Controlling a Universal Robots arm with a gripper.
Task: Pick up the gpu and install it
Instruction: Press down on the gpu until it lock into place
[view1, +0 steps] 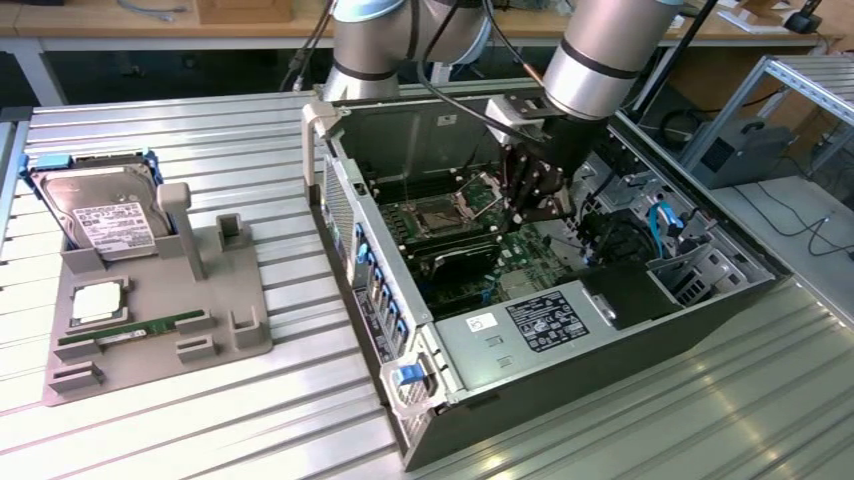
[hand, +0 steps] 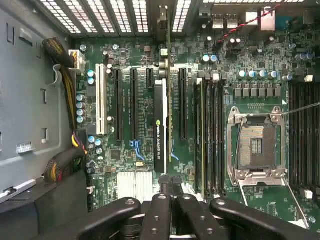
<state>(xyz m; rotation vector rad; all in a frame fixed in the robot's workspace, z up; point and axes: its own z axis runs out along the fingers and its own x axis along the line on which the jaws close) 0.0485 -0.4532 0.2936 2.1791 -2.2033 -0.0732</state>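
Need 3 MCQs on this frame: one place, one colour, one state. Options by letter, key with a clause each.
1. Where is the gpu?
A. Lying on the grey holder beside the case
B. Standing on edge over the motherboard slots inside the case
C. Resting on the power supply

2. What colour is the slot nearest the bundled cables?
A. White
B. Blue
C. Red

3. What is the state of the CPU socket?
A. Covered by a cooler
B. Holding a chip under a closed frame
C. Open and empty

Answers:
1. B: the wrist view shows the dark card on edge among the slots, in line with the gripper.
2. A: it is white among black slots.
3. C: bare contacts show, and the frame is raised.
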